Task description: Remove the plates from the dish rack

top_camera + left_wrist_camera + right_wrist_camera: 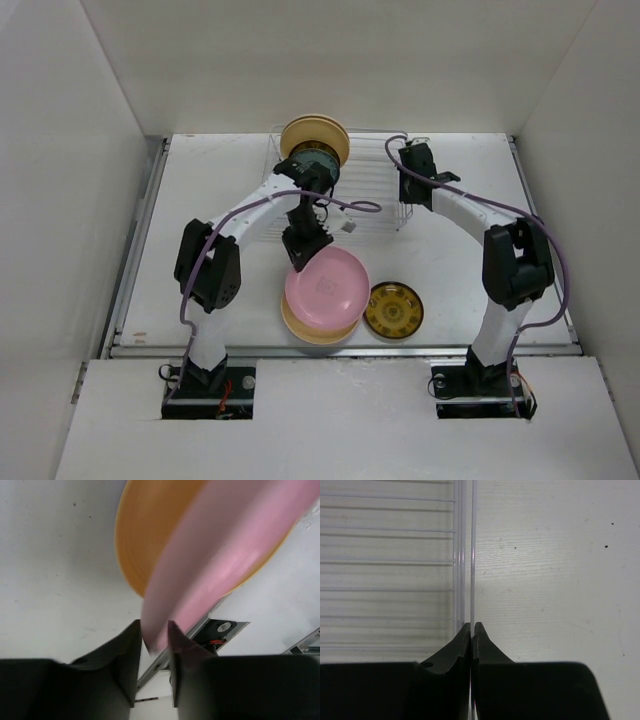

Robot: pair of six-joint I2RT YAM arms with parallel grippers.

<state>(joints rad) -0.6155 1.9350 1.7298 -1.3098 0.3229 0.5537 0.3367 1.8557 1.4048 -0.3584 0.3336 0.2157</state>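
Note:
My left gripper [301, 260] is opening at the rim of a pink plate [328, 285], letting it go tilted over a pale yellow plate [305, 331] lying on the table. In the left wrist view the fingers [131, 645] stand apart around the pink plate's [225, 555] edge above the yellow plate [142, 535]. A small amber-brown plate [393, 309] lies to the right of them. The wire dish rack [370, 185] stands at the back, with cream plates [314, 138] upright at its left end. My right gripper [408, 198] is shut on the rack's right rim wire [473, 555].
White walls close in the table on the left, right and back. A metal rail [340, 350] runs along the table's front edge, just below the stacked plates. Purple cables loop off both arms, one over the rack [350, 207].

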